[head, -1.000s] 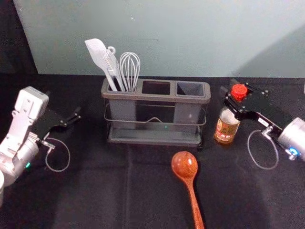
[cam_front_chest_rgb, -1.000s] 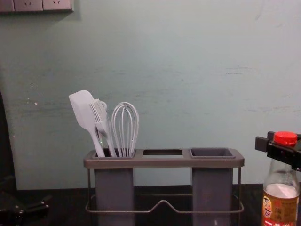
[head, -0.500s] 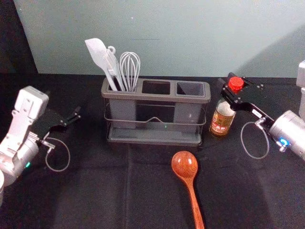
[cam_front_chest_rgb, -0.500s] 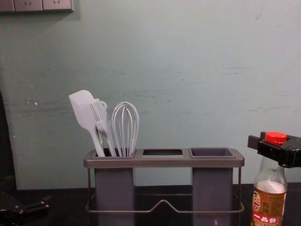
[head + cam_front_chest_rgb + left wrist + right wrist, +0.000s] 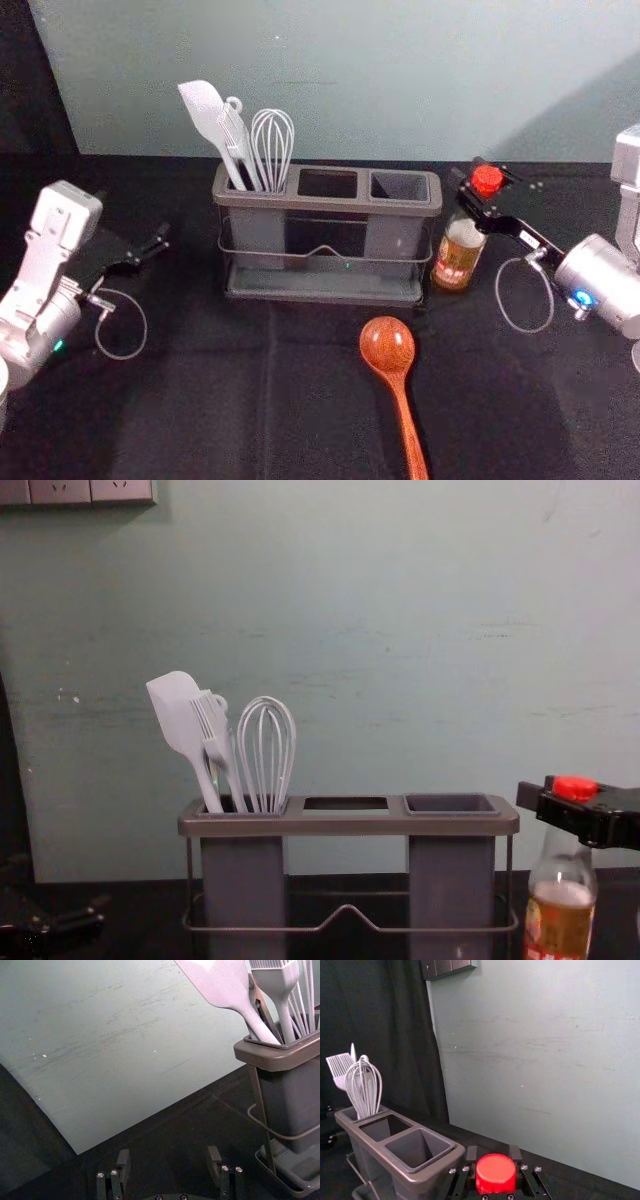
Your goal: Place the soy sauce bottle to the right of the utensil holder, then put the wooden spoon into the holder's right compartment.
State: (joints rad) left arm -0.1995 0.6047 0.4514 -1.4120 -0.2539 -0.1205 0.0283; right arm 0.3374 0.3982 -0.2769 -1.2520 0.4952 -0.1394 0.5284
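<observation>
My right gripper (image 5: 478, 193) is shut on the neck of the soy sauce bottle (image 5: 457, 256), just right of the utensil holder (image 5: 330, 203). In the right wrist view the red cap (image 5: 496, 1173) sits between the fingers of the right gripper (image 5: 493, 1156). The bottle stands upright; whether its base touches the table I cannot tell. The wooden spoon (image 5: 388, 346) lies in front of the holder, bowl toward it. At the left, my left gripper (image 5: 150, 247) is parked; in the left wrist view that left gripper (image 5: 168, 1165) is open, with nothing between its fingers.
A white spatula (image 5: 207, 112), a brush and a whisk (image 5: 272, 139) stand in the holder's left compartment. The middle and right compartments are empty. Behind the holder rises a pale wall (image 5: 350, 80). Dark cloth covers the table (image 5: 200, 400).
My right gripper has carried the bottle left, closer to the holder's right end, and in the chest view both are lower than before. The left arm and the spoon have stayed put.
</observation>
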